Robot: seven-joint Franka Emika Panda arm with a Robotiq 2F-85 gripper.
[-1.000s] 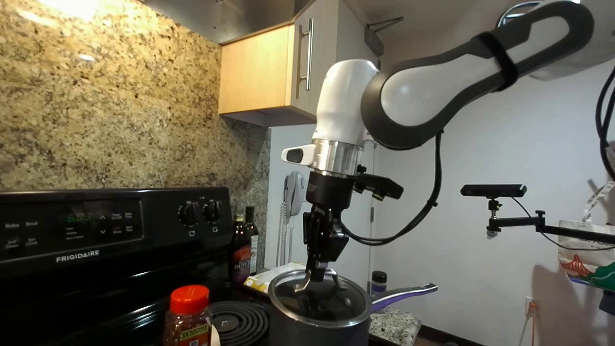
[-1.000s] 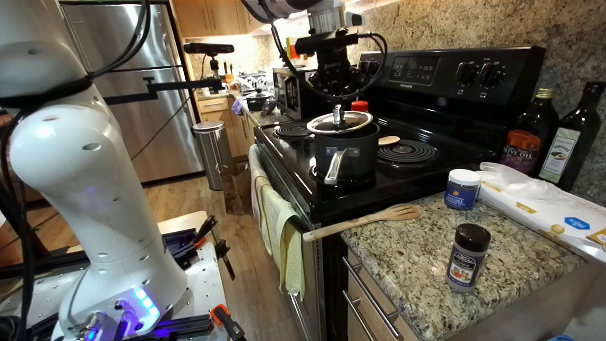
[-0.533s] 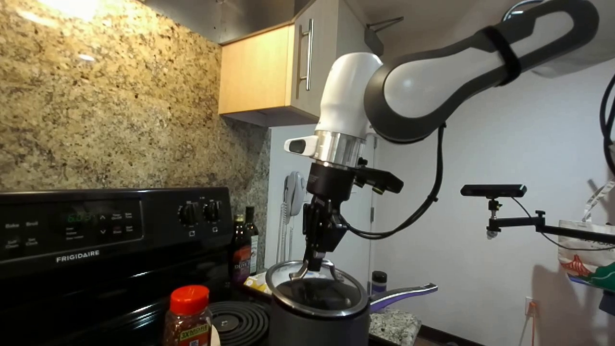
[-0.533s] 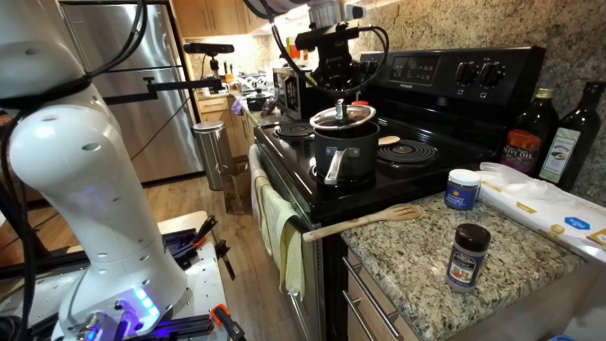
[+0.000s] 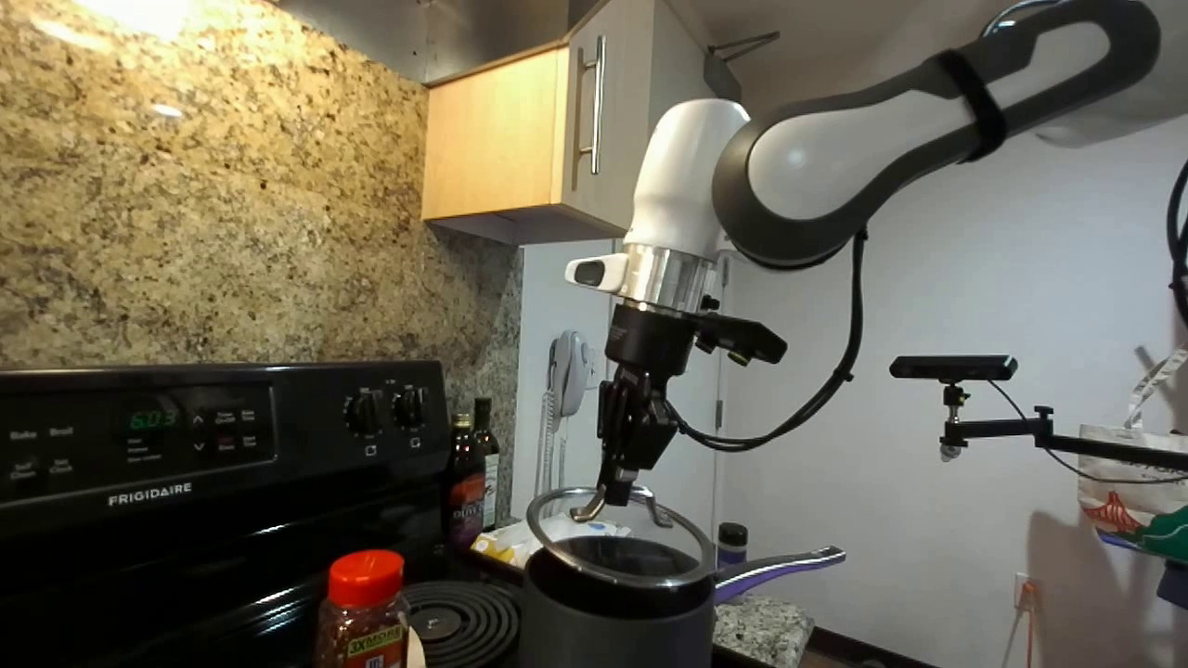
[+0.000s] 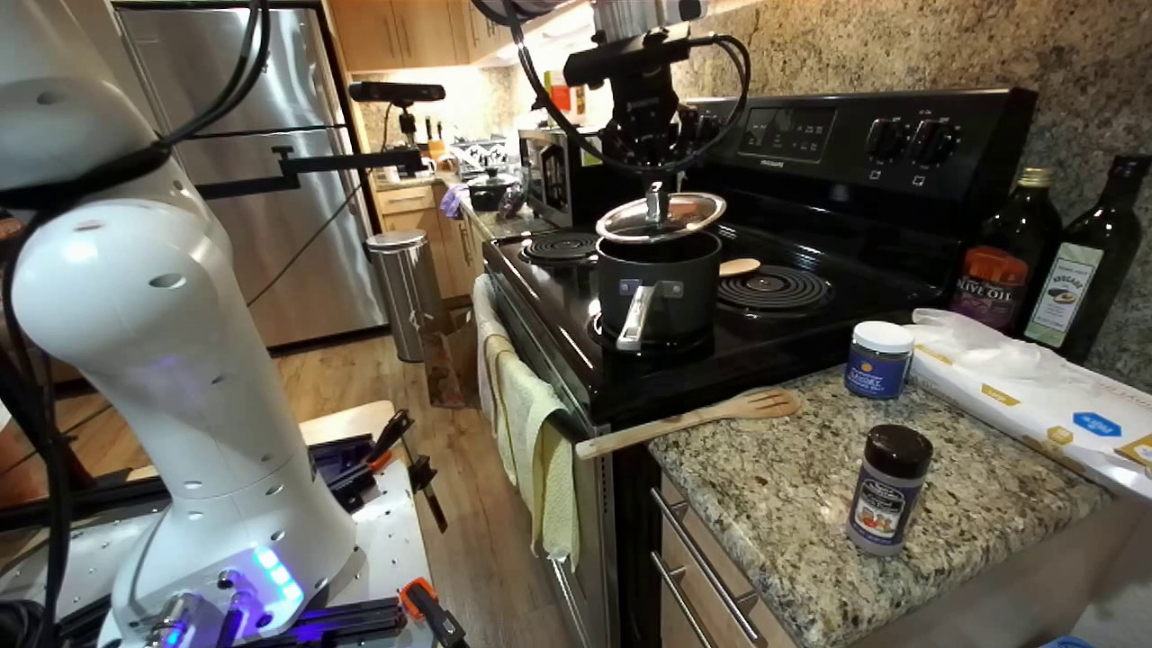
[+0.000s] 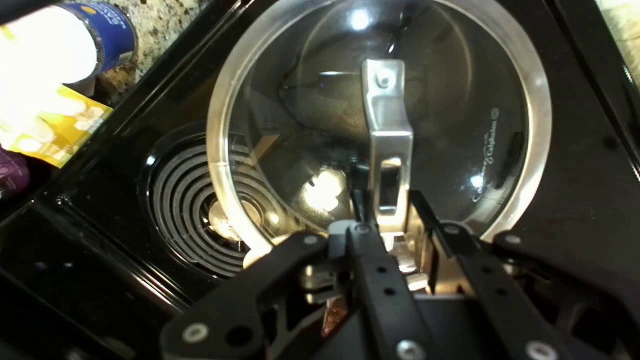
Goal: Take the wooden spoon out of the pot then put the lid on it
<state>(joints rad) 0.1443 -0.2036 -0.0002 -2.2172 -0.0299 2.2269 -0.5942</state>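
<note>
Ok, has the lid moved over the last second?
Yes, upward: in an exterior view the lid now hangs higher over the pot, which has stayed in place, and a dark gap shows between them.

Smooth, clear glass ringed with shiny metal is being shown by the lid [image 7: 345, 115], while light is being dulled by the matt dark sides of the pot [image 6: 688, 310] and thrown back by its polished metal handle and by the glossy stove [image 6: 747, 342]. Smooth, pale wood is being presented by the bowl of the wooden spoon [image 6: 740, 266] and by a slotted utensil [image 6: 693, 419] laid over the edge of the speckled stone counter [image 6: 792, 486]. Sheen is being caught by a plastic-looking red cap [image 5: 367, 577], and rough cloth is being displayed by a yellow towel [image 6: 544, 450] at the stove's front edge.
</note>
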